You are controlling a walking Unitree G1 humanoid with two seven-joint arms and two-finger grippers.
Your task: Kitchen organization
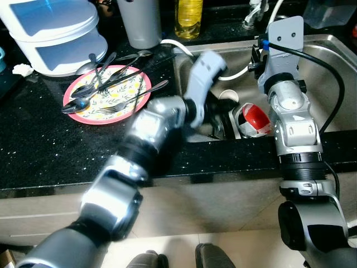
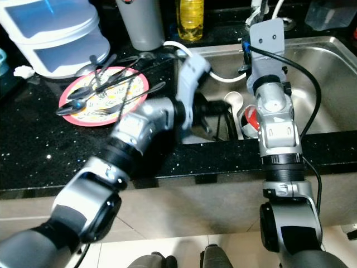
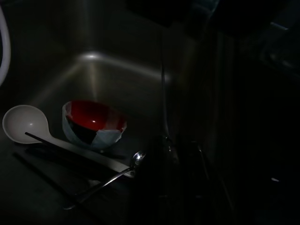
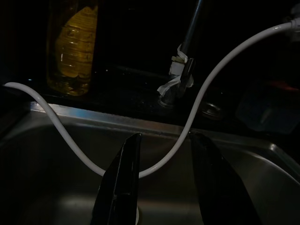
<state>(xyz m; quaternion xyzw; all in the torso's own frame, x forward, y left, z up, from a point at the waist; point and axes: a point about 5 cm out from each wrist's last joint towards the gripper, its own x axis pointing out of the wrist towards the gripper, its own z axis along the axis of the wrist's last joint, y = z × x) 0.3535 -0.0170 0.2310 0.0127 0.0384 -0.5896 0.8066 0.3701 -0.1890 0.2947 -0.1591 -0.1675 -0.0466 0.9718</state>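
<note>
My left arm, blurred, reaches from the counter down into the steel sink [image 1: 334,84], and its gripper [image 1: 216,124] sits low at the sink's left side. In the dark left wrist view a red and white bowl [image 3: 93,123], a white ladle spoon [image 3: 26,123], dark chopsticks [image 3: 70,147] and a metal spoon [image 3: 119,173] lie on the sink floor just ahead of it. My right gripper [image 4: 167,138] is open and empty, held above the sink's back part, with a white hose [image 4: 197,108] running across in front of its fingers. The bowl [image 1: 255,119] lies beside my right forearm.
A pink flowered plate [image 1: 131,100] carrying several spoons and forks sits on the black counter left of the sink. Behind it stand stacked white containers [image 1: 56,33], a grey canister [image 1: 142,22] and a yellow bottle [image 1: 188,17]. The tap [image 4: 185,61] rises at the sink's back.
</note>
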